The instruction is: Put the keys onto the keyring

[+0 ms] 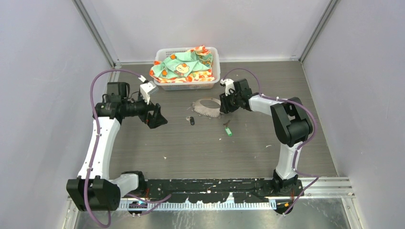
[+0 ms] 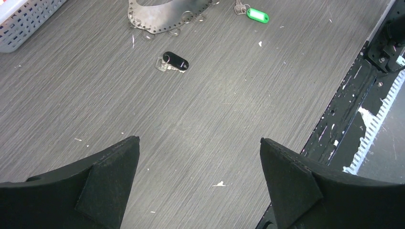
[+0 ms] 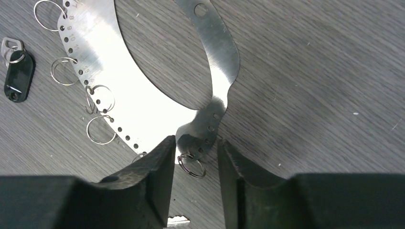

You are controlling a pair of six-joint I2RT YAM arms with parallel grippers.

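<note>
The keyring is a thin silver loop with punched holes and small split rings, lying flat mid-table; it also shows in the left wrist view and the right wrist view. My right gripper is at its right end, jaws narrowed on either side of the loop's bent tip and a split ring. Left of the loop lies the black-headed key. The green-headed key lies below it. My left gripper hovers wide open, empty.
A white basket holding patterned cloth stands at the back, its corner visible. The black base rail runs along the near edge. A silver key blade peeks out under my right fingers.
</note>
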